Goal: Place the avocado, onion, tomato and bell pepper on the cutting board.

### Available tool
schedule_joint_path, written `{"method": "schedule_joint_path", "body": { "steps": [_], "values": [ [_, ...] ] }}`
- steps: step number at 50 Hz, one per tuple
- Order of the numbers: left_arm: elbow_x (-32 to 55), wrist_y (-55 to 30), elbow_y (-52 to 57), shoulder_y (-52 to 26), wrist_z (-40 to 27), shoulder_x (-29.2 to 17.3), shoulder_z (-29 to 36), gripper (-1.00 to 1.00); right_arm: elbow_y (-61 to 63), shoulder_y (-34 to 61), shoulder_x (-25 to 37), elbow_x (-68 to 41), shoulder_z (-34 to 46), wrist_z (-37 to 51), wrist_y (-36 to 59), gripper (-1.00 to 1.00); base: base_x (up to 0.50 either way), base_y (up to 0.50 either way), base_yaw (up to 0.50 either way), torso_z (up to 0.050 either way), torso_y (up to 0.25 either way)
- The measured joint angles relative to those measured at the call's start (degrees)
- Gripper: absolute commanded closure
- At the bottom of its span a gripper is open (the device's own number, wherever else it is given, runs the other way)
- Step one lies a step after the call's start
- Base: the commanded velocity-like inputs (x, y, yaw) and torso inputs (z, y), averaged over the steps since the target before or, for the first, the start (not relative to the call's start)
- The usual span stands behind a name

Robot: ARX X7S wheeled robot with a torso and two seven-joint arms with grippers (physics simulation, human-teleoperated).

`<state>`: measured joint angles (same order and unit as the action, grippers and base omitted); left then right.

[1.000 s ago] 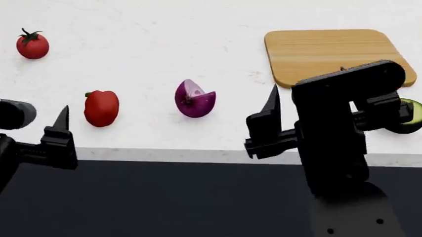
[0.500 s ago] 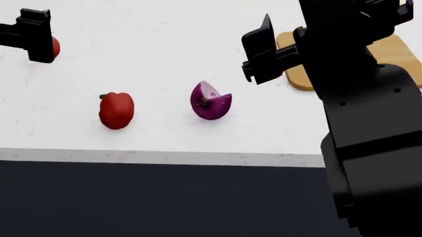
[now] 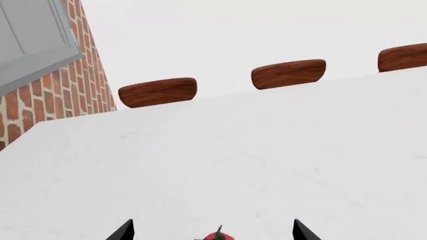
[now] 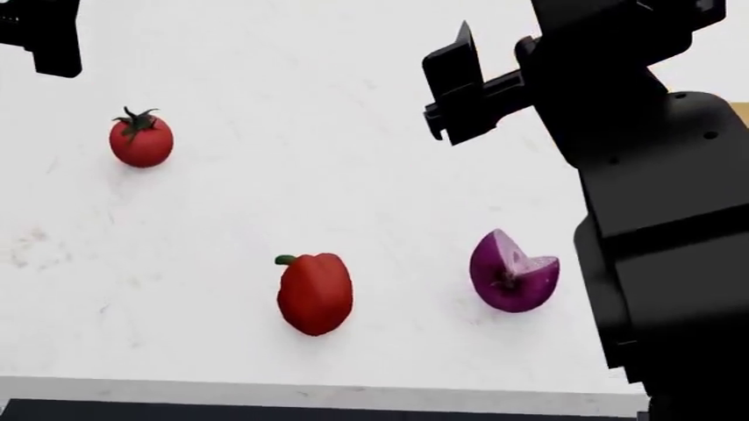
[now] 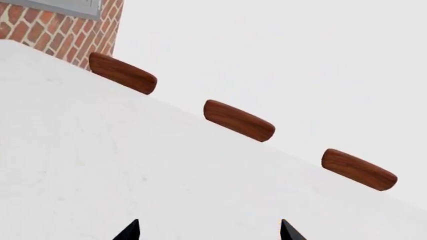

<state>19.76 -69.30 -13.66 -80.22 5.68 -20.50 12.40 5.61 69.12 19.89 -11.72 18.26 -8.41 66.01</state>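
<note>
We see the left gripper (image 3: 212, 231) spread wide, the tomato (image 4: 140, 140) between its tips, apparently lined up to grasp it. The pepper (image 4: 315, 293) lies near-right of the tomato, the onion (image 4: 513, 272) further right. The right gripper (image 5: 208, 231) hangs wide and empty. The board is mostly out of view and the avocado is hidden.

Bright, even, flat light fills all three views, and the white counter (image 4: 293, 132) nearly washes out. Shadows are faint: a soft grey smudge under the tomato (image 4: 140, 140), bell pepper (image 4: 315, 294) and onion (image 4: 513, 272). Small glossy highlights sit on their skins. Renders are sharp, with no blur or edge distortion
</note>
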Motion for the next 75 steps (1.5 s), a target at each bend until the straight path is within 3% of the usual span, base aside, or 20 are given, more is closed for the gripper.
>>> {"method": "schedule_joint_path", "body": {
  "steps": [19, 29, 39, 60, 75],
  "values": [
    [1.0, -1.4, 2.8, 1.0, 0.0, -0.3, 0.3, -1.00, 3.1, -2.6, 1.6, -1.0, -0.9, 0.1, 2.3, -1.00, 0.49, 0.28, 0.00, 0.000, 0.001],
    [1.6, -1.9, 4.1, 1.9, 0.0, -0.4, 0.3, -1.00, 5.6, -3.2, 2.4, -2.4, -2.4, -0.4, 5.1, -1.00, 0.00, 0.00, 0.00, 0.000, 0.000],
    [1.9, -1.7, 4.5, 2.3, 0.3, -0.5, 0.6, -1.00, 9.1, -0.9, 2.7, -6.2, -4.3, -1.8, 14.3, -1.00, 0.00, 0.00, 0.00, 0.000, 0.000],
    [2.1, -1.0, 4.6, 2.9, 0.3, -0.6, 1.2, -1.00, 9.7, 6.1, 13.0, -60.7, 0.6, 29.0, 22.1, -1.00, 0.00, 0.00, 0.00, 0.000, 0.000],
    [1.9, -0.2, 4.0, 3.4, 0.2, -0.7, 1.9, -1.00, 10.6, 5.8, 16.9, -81.6, 5.9, 40.0, 21.0, -1.00, 0.00, 0.00, 0.00, 0.000, 0.000]
  ]
}}
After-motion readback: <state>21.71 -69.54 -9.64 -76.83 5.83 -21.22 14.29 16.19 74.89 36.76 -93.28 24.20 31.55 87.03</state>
